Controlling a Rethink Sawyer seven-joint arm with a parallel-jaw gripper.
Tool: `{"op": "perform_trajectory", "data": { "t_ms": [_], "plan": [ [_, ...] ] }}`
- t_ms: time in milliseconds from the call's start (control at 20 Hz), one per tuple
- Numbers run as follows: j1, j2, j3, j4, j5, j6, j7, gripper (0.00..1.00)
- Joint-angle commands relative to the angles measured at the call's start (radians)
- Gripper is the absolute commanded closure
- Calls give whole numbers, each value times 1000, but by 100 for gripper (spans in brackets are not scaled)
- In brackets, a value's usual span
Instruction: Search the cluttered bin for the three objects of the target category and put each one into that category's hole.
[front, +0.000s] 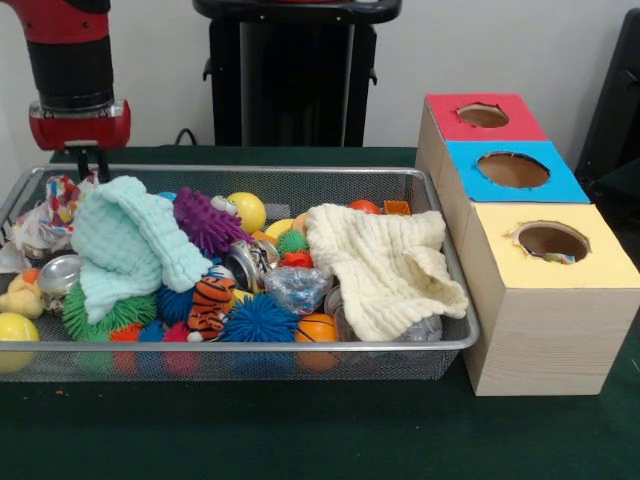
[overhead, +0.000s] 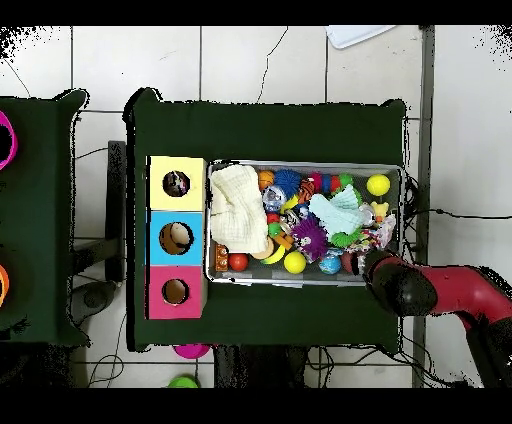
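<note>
At the far left corner of the bin (front: 440, 345) in the front view hangs the pincer (front: 88, 163), dark tips just above the mesh rim; whether apart or together cannot be told. Just below and to its left lies a printed fabric piece (front: 52, 203), white with red, blue and yellow blotches, bunched against the bin's left end, gripped between the tips. Needs, by judgement, only to be lifted now. Beside it, toward the right, a mint-green waffle cloth (front: 125, 245), then a cream waffle cloth (front: 385, 265) over the right end. Well apart at the opposite end, beyond the bin's right side, stands the yellow-faced hole (front: 552, 240), nearest of three boxes, with something patterned inside. Seen from overhead only: the arm (overhead: 440, 292) covering the bin's corner and hiding the pincer, and the boxes in a row along the bin's short end on the green surface (overhead: 270, 130).
</note>
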Motion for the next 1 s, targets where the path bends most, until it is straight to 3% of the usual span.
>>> {"op": "perform_trajectory", "data": {
  "t_ms": [50, 250, 500, 700, 1000],
  "plan": [
    [46, -187, 38, 71, 103, 179, -189, 100],
    [69, -240, 40, 92, 150, 214, -197, 100],
    [82, -255, 35, 91, 175, 232, -196, 100],
    [80, -302, 52, 116, 254, 285, -198, 100],
    [112, -343, 65, 166, 377, 324, -121, 100]
  ]
}}
